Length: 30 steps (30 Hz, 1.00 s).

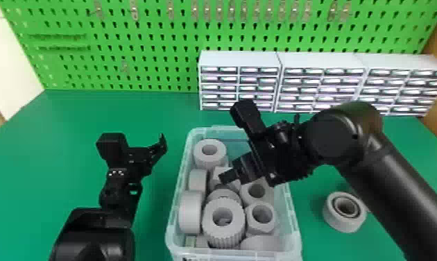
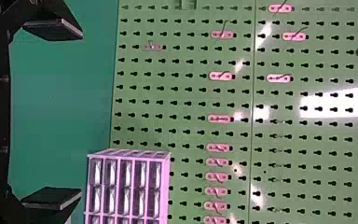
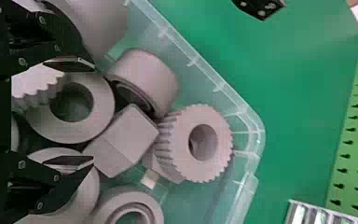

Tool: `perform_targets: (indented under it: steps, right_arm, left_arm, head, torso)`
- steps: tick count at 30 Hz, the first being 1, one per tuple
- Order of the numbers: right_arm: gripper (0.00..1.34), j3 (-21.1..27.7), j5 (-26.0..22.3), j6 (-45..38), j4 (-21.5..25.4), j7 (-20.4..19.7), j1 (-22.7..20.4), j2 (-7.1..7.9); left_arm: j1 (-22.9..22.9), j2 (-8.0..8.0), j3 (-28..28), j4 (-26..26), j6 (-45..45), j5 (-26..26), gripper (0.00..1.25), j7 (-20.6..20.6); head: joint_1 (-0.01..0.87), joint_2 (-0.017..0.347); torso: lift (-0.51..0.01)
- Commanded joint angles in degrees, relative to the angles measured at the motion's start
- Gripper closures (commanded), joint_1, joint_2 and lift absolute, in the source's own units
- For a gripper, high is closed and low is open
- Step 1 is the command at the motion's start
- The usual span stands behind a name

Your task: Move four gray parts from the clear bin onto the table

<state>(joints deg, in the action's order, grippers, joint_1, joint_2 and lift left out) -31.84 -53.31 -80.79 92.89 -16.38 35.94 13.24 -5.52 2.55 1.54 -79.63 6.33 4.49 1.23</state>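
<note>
Right hand (image 1: 224,182) covers part of the pile in the head view; I can't make out the parts under its tips. Its arm (image 1: 384,180) hides a stretch of the bin (image 1: 294,225) rim at the far right. Bin's near end is cropped by the bottom edge, and two parts there are mostly hidden. More may sit underneath, can't tell. In the right wrist view, parts by the left edge are cut off or behind the fingers (image 3: 70,161).

Right hand is released, fingers spread, over the bin. A ring (image 3: 103,109) lies between them as seen there, not gripped; a toothed part (image 3: 39,86) overlaps it. Another toothed part (image 3: 216,144) is near the bin corner, ahead of the tips, apart from them.

Left hand (image 1: 157,149) is released too, over the surface (image 1: 72,118), left of the bin and apart from it.

Count: at least nine parts visible in the bin, one bearing (image 1: 342,224) on the surface right of it. Three cabinets (image 1: 240,59) behind, one pegboard (image 1: 141,34).
</note>
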Motion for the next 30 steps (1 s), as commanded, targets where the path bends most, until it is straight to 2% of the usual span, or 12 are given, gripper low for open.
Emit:
perform_targets:
  steps: [1,15,30]
  right_arm:
    - [0.54,-1.1,-2.7,-3.5,-0.1,-0.7,1.0,0.91]
    - [0.54,-4.1,-6.3,-6.5,-2.4,-1.0,2.2,1.7]
    - [0.54,-5.7,-7.8,-6.5,-4.4,-1.0,3.3,1.61]
  left_arm:
    - [-0.3,0.0,0.4,0.0,0.0,-0.1,0.1,0.0]
    - [-0.4,0.0,0.3,0.0,0.0,-0.2,0.1,0.0]
    - [-0.5,0.0,0.3,0.0,0.0,-0.3,0.1,0.0]
  head:
    - [0.693,0.072]
    - [0.693,0.072]
    - [0.693,0.072]
  torso:
    - [-0.052]
    - [-0.052]
    - [-0.052]
